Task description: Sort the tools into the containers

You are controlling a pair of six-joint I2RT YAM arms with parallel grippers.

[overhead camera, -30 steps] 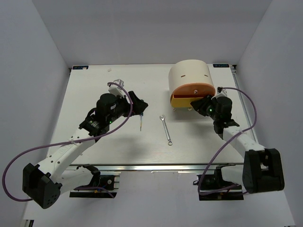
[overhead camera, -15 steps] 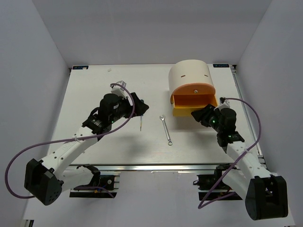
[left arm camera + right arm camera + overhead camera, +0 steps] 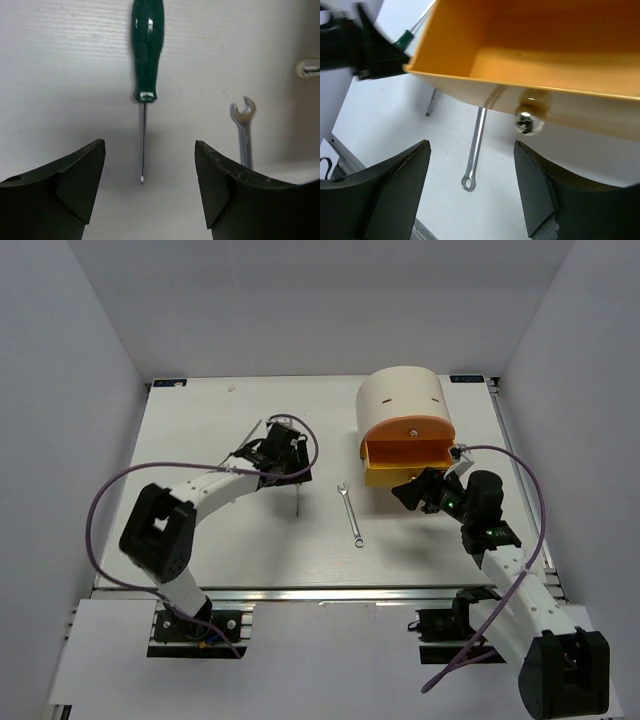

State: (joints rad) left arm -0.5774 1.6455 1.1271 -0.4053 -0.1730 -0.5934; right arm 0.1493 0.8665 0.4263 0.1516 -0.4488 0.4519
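Note:
A screwdriver [image 3: 147, 50] with a dark green handle lies on the table, its thin shaft [image 3: 298, 499] pointing toward the near edge. My left gripper [image 3: 149, 160] hovers open over the shaft tip, touching nothing; from above the left gripper [image 3: 288, 456] hides the handle. A silver wrench [image 3: 350, 515] lies at mid-table. The beige drum-shaped container [image 3: 403, 396] has its orange drawer [image 3: 410, 454] pulled out. My right gripper [image 3: 471, 146] stands open just in front of the drawer's metal knob [image 3: 530, 120], holding nothing, with the wrench [image 3: 475, 150] seen below it.
The left arm's purple cable [image 3: 110, 495] loops out over the table's left side. The table's near rail [image 3: 320, 592] runs in front of both bases. White walls close in the left, right and back.
The right gripper pulled the drawer out, let go of the knob and backed off toward the near edge, opening wide. The left gripper came down over the screwdriver and narrowed slightly.

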